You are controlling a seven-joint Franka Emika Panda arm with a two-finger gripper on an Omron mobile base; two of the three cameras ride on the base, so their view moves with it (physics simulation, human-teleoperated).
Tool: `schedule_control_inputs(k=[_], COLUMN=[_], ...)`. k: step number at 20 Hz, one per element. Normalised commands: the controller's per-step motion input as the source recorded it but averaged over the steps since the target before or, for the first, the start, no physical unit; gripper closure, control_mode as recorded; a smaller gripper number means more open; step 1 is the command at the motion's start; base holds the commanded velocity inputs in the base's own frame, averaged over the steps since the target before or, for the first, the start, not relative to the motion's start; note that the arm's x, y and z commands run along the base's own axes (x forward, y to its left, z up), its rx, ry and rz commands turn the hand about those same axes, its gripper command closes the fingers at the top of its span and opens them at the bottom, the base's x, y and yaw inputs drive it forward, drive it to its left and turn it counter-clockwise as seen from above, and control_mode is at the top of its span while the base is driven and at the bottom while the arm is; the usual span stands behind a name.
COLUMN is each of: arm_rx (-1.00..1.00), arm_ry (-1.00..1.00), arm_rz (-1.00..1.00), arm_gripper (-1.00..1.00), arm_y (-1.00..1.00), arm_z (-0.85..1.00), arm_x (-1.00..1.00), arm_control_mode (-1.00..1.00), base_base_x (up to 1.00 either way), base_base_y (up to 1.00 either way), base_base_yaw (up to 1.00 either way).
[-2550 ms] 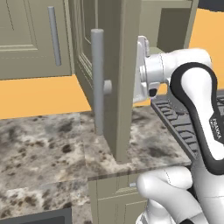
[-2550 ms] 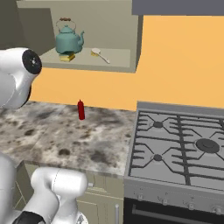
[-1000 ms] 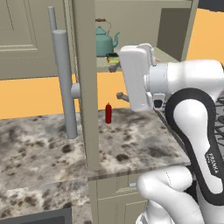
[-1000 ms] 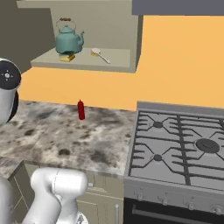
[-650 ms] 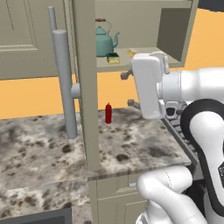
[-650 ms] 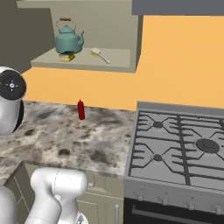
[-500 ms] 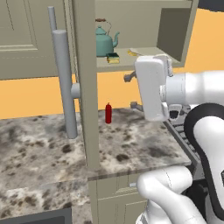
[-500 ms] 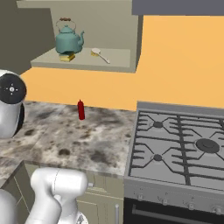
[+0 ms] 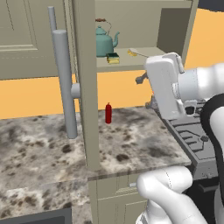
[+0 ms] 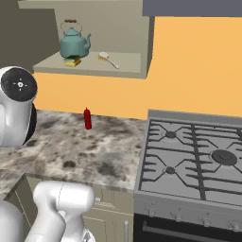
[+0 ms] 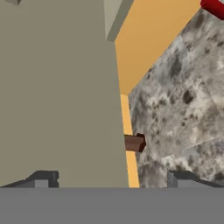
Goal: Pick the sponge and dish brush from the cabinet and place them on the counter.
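Observation:
The cabinet (image 9: 144, 26) stands open, its door (image 9: 84, 87) swung out edge-on with the long grey handle (image 9: 63, 83). On the beige shelf (image 10: 127, 64) lies the yellow and green sponge (image 9: 113, 58) (image 10: 72, 61), close in front of a teal kettle (image 10: 73, 42). To its right lies the cream dish brush (image 9: 138, 53) (image 10: 109, 59). My white hand (image 9: 164, 85) hovers below and right of the shelf, above the speckled counter (image 9: 131, 140). In the hand view my gripper (image 11: 111, 178) is open, its tips wide apart with nothing between them.
A red bottle (image 9: 108, 113) (image 10: 87, 118) stands on the counter against the orange wall, below the shelf. The grey stove top (image 10: 198, 160) with grates lies right of the counter. The open door juts out over the counter's left part.
The door swung further open between the earliest frames and one second ago. Since then my hand has drawn back to the right, away from the door. Sponge and brush have not moved.

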Motion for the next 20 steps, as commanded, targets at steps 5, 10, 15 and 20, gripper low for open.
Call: schedule_control_inputs(k=[5, 10, 15, 20], arm_rx=[-0.30, -0.38, -0.30, -0.29], arm_ry=[-0.02, -0.16, -0.22, -0.27], arm_rz=[0.02, 0.05, 0.10, 0.10], arm_gripper=[-1.00, -1.00, -1.00, -1.00], arm_y=[-0.16, -0.07, -0.20, -0.37], arm_z=[0.07, 0.05, 0.00, 0.01], arm_x=[0.00, 0.00, 0.00, -0.06], arm_control_mode=[-1.00, -1.00, -1.00, -1.00], base_base_x=[0.00, 0.00, 0.00, 0.00], base_base_y=[0.00, 0.00, 0.00, 0.00], base_base_yaw=[0.00, 0.00, 0.00, 0.00])
